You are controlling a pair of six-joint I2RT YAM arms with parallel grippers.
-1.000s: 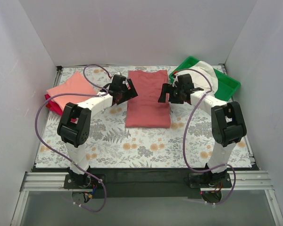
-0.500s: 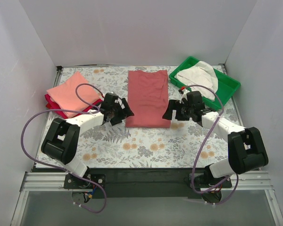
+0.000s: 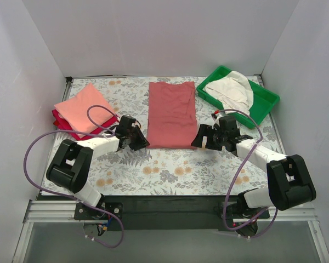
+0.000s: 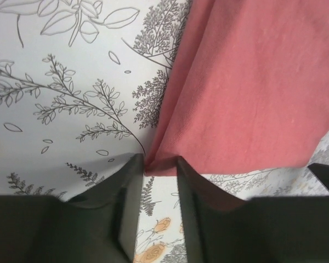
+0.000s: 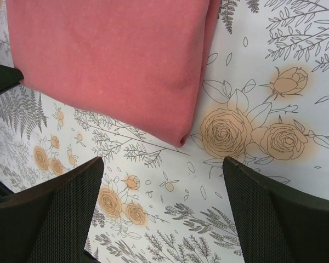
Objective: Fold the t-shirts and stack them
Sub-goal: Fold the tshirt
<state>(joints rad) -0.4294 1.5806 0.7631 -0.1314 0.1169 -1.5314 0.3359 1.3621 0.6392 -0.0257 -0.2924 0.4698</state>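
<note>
The brick-red t-shirt [image 3: 172, 115] lies folded into a long strip in the middle of the table. My left gripper [image 3: 138, 139] is at its near left corner. In the left wrist view the fingers have closed in, and the corner of the shirt [image 4: 252, 82] is between the still-closing tips of the gripper [image 4: 159, 164], not yet pinched. My right gripper [image 3: 200, 139] is low at the near right corner. It stands wide open [image 5: 162, 164], with the shirt's corner [image 5: 109, 60] just ahead of the fingers and untouched.
A salmon-pink t-shirt [image 3: 83, 107] lies folded on a crimson one [image 3: 60, 121] at the far left. A cream-white t-shirt [image 3: 230, 90] sits crumpled in the green tray [image 3: 266, 101] at the far right. White walls enclose the flowered tablecloth [image 3: 170, 167].
Both grippers came down along the shirt's sides from its far half to its near corners. The left jaws went from wide open to nearly closed around the corner; the right stayed open.
</note>
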